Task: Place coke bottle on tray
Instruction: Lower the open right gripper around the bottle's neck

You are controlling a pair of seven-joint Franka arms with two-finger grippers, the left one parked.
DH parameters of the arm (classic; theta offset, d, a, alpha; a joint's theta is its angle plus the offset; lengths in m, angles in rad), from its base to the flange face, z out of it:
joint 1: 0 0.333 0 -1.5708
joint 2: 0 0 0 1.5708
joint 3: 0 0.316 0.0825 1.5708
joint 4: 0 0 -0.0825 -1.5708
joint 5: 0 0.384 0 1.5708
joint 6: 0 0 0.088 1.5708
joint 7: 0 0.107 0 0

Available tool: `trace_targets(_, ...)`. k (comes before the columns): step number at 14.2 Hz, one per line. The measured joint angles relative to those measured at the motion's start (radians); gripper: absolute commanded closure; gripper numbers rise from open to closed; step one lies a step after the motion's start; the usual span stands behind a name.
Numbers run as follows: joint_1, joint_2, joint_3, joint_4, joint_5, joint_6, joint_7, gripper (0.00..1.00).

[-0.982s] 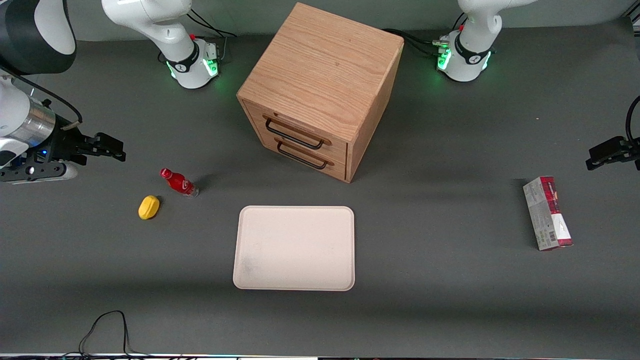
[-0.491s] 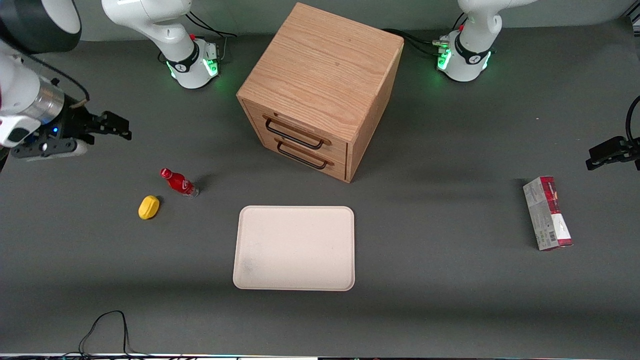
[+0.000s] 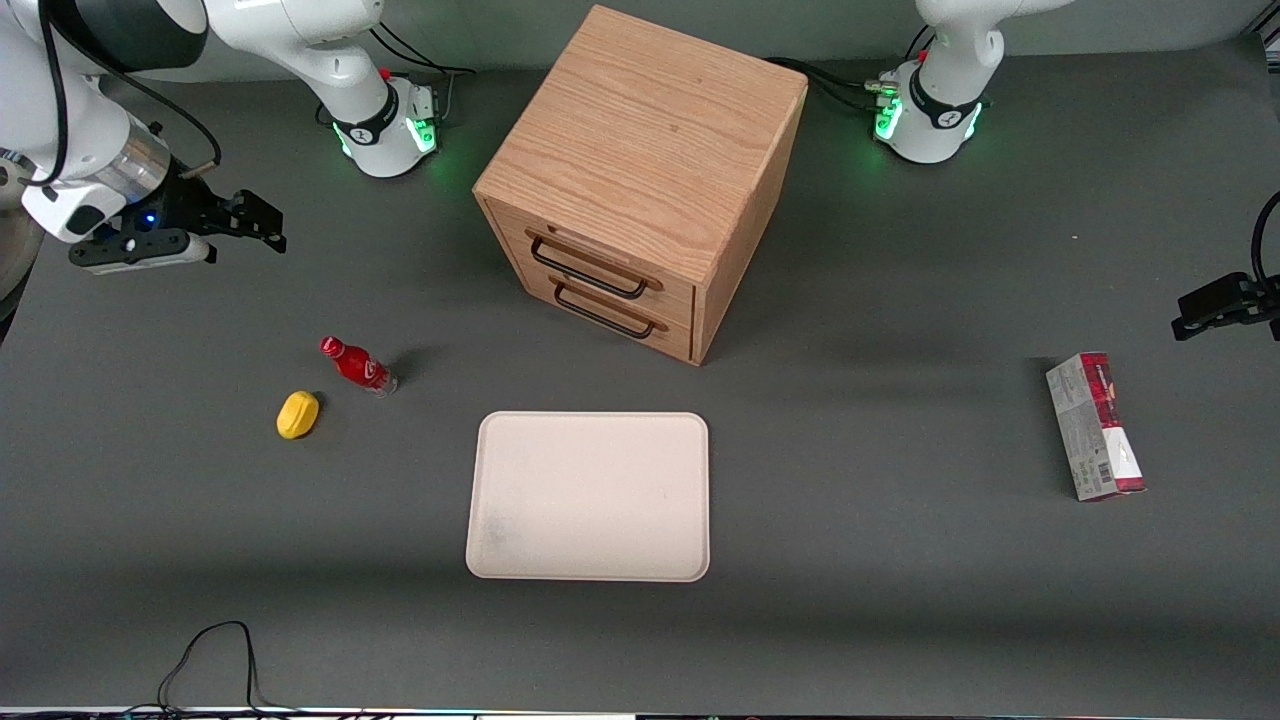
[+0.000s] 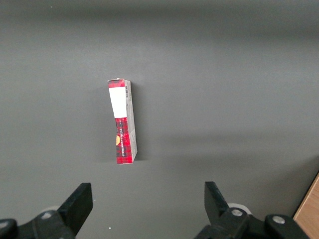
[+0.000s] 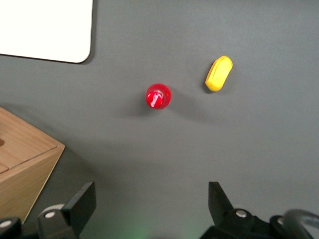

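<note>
Nothing done yet: coke bottle (image 3: 357, 365) upright on worktop (image 3: 900, 600), well apart from tray (image 3: 588, 496). Hand (image 3: 262, 222) open, empty, high up toward working arm's edge; grasp and carry remaining.

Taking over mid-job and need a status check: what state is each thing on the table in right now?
coke bottle: upright on the table, capped, not held, off the tray
tray: flat on the table, nothing on it
claw: open, holding nothing, raised, farther from the front camera than the bottle
yellow capsule-shaped object: lying on the table beside the bottle
drawer box: both drawers shut
red carton: lying flat toward the parked arm's end
</note>
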Motion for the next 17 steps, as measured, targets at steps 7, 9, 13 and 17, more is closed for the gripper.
trace_targets(7,0.002,0.182,0.002,-0.026,0.000,0.202,0.000,0.00)
trace_targets(9,0.003,0.234,0.003,-0.030,0.000,0.258,0.000,0.00)
trace_targets(13,0.020,0.303,0.004,-0.068,0.000,0.383,0.000,0.00)
trace_targets(17,0.021,0.318,0.004,-0.132,0.000,0.468,0.000,0.00)
